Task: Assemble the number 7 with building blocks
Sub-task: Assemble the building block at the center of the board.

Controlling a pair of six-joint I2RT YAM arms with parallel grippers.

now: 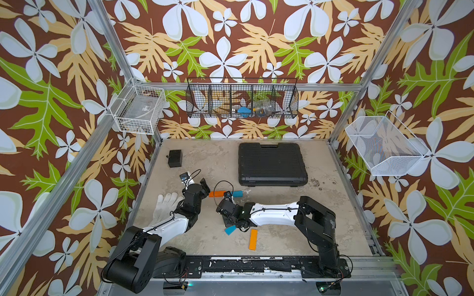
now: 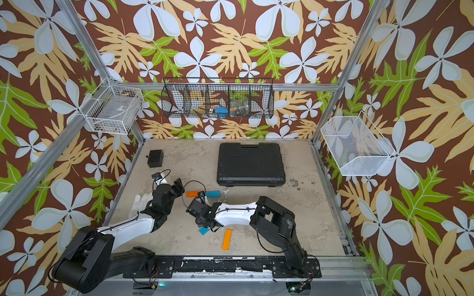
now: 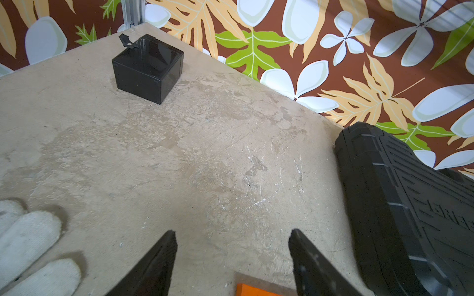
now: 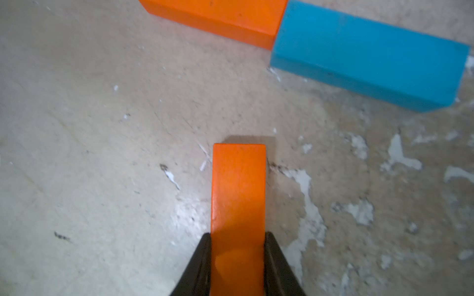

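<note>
In both top views an orange block (image 1: 216,193) and a blue block (image 1: 237,193) lie end to end as a bar; they also show in the right wrist view, orange block (image 4: 218,18) and blue block (image 4: 366,59). Just short of that bar, my right gripper (image 4: 238,237) is shut on another orange block (image 4: 238,189), which points lengthwise at the bar; the right arm (image 1: 272,214) hides it from above. A loose blue block (image 1: 230,230) and orange block (image 1: 253,239) lie nearer the front. My left gripper (image 3: 232,232) stands open and empty by the bar's orange end (image 3: 256,291).
A large black case (image 1: 272,164) lies behind the blocks, a small black box (image 1: 175,158) at the back left. A white glove (image 1: 165,205) lies under the left arm. A black wire basket (image 1: 242,98) and two white baskets (image 1: 138,109) (image 1: 384,146) hang on the walls.
</note>
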